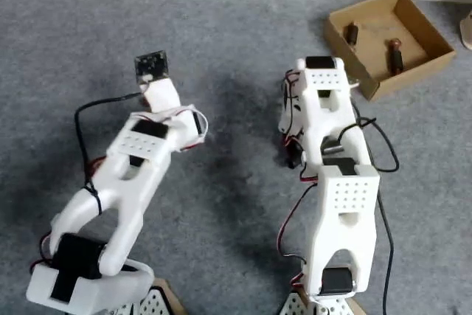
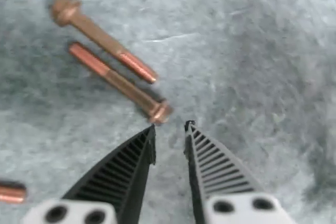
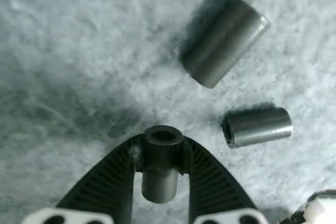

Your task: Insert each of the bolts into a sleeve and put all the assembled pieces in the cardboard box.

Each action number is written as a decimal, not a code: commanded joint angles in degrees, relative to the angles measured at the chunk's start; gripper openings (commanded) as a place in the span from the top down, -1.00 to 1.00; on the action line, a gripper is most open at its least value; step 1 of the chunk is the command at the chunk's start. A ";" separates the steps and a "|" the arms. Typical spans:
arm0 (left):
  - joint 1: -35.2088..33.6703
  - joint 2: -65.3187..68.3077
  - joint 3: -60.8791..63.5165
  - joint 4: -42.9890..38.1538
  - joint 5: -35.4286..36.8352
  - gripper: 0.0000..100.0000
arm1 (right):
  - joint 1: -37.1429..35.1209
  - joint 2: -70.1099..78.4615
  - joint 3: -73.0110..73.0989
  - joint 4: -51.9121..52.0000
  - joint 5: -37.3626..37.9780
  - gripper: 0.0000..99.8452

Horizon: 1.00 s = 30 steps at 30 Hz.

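Two copper bolts lie side by side on the grey mat in the left wrist view, one (image 2: pixel 102 38) with its head away from me, the other (image 2: pixel 119 83) with its head just beyond my fingertips. My left gripper (image 2: pixel 169 128) hovers over the mat, slightly open, with nothing between its fingers. Part of a third copper piece (image 2: pixel 11 192) shows at the edge. My right gripper (image 3: pixel 161 148) is shut on a dark sleeve (image 3: pixel 160 167), held upright with its bore showing. Two more sleeves, a large one (image 3: pixel 223 42) and a smaller one (image 3: pixel 258 126), lie on the mat.
The cardboard box (image 1: pixel 371 82) stands at the table's far right and holds two assembled pieces (image 1: pixel 352 32) (image 1: pixel 396 55). Both white arms (image 1: pixel 133 175) (image 1: pixel 335 175) stretch over the grey mat, with cables beside them.
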 commanded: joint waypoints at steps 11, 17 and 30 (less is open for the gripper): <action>-4.26 -0.84 -14.64 16.70 -49.93 0.80 | -0.48 -4.00 -0.13 -0.84 3.34 0.99; -3.03 -0.48 -16.31 23.47 -81.41 0.80 | -0.40 -4.00 -0.13 -1.19 3.34 0.99; -3.91 -0.04 -16.40 31.82 -106.90 0.74 | -0.48 0.48 -0.66 -1.27 3.34 0.99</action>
